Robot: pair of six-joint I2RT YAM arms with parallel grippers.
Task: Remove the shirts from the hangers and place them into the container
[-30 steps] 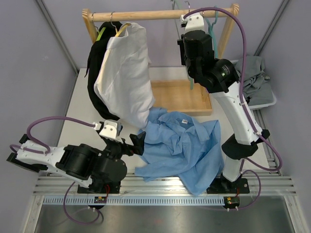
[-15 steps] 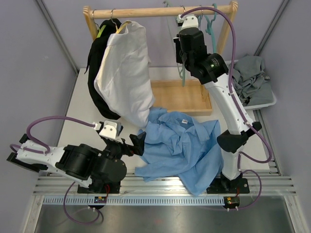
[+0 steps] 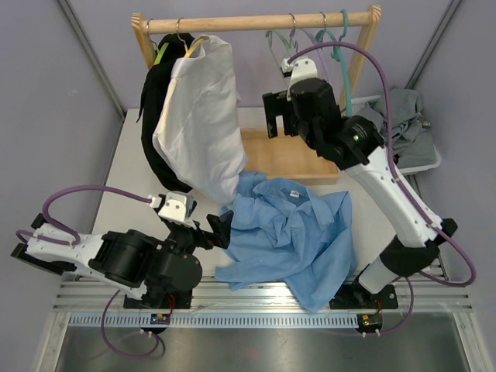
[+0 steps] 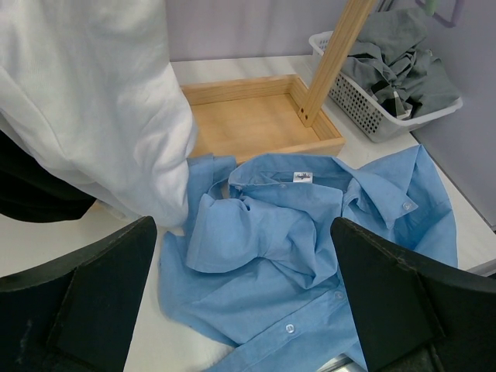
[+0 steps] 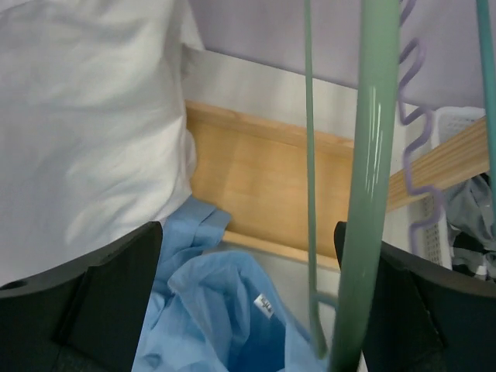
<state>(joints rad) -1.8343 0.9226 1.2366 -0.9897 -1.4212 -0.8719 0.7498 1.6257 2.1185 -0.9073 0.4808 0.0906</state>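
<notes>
A light blue shirt (image 3: 288,232) lies crumpled on the table, off any hanger. My left gripper (image 3: 220,229) stands open at its left edge, and in the left wrist view the blue shirt (image 4: 294,256) fills the space between the wide jaws of the left gripper (image 4: 244,310). A white shirt (image 3: 200,116) hangs on a yellow hanger (image 3: 194,43), with a black shirt (image 3: 152,108) behind it. My right gripper (image 3: 273,124) is open just below the rail. A bare mint green hanger (image 5: 364,194) hangs close in front of the right gripper (image 5: 248,310), ungripped. The container (image 3: 425,164) holds a grey shirt (image 3: 399,124).
Lilac (image 5: 415,116) and teal (image 3: 343,70) bare hangers hang on the wooden rail (image 3: 248,22) beside the mint one. The rack's wooden base tray (image 3: 291,155) lies under the rail, with an upright post (image 4: 335,58) next to the container (image 4: 372,116).
My right gripper has opened and let go of the mint green hanger, which now hangs on the rail. The right arm has drawn back down and left. The left arm has not moved.
</notes>
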